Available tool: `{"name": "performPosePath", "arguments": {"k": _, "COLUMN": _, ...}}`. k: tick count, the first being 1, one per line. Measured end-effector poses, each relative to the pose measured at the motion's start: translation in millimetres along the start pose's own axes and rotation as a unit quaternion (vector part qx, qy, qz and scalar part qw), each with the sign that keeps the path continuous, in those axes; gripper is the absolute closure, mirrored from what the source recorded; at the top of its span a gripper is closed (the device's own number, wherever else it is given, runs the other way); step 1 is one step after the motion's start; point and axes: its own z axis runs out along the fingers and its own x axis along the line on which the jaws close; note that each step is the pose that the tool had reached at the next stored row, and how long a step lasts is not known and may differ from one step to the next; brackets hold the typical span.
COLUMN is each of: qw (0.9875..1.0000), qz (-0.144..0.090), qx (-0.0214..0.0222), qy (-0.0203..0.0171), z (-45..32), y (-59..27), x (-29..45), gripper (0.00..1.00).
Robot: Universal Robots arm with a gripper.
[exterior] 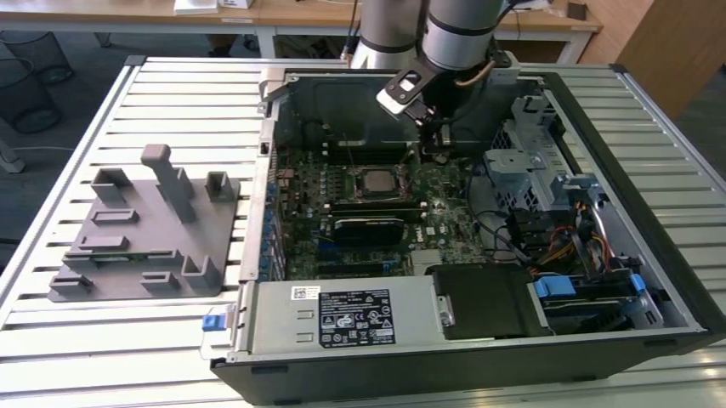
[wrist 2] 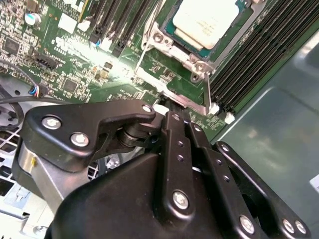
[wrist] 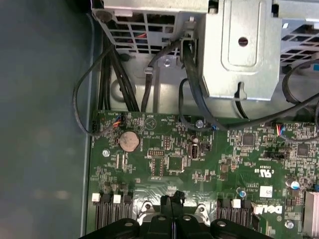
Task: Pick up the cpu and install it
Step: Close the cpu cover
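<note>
Hovering low over the motherboard inside the open computer case, the gripper has its fingers pressed together, nothing visible between them. The cpu lies seated in its socket, silvery top up, metal frame around it. Exterior view: gripper just beside the socket, at about 2 o'clock from the cpu. In the second wrist view the fingers sit close to the frame's edge. Grey fixture on slatted table, at 9 o'clock from the case.
</note>
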Motion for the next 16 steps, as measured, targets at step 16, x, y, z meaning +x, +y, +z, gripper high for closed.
{"name": "performPosePath", "arguments": {"k": 16, "qw": 1.0, "qz": 0.0, "qx": 0.0, "qy": 0.0, "z": 0.5, "y": -25.4, "x": 1.1, "gripper": 0.89}}
